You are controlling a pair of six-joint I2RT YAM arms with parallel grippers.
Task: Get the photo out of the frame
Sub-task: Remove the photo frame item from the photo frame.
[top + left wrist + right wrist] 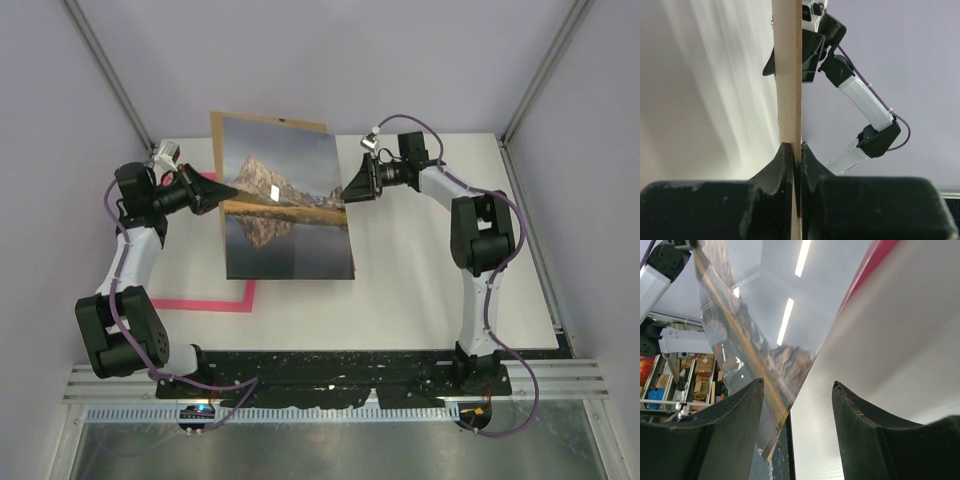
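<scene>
Photo (288,205) and backing board (270,122) are up, clear of the frame (215,302) lying at the worktop (450,300) left edge. Left end effector (218,192) pinches both, right end effector (350,185) is spread. Peeling the photo off the board looks like what's left.

photo (285,205) over frame (205,303); frame on table (430,290)

No readable text, label, brand, number or sign shows on the photo (288,205) or anywhere else.

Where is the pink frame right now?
In the top view, the frame lies flat on the table, on the left-arm side. It is mostly hidden under the raised photo, which the left gripper clamps.
</scene>
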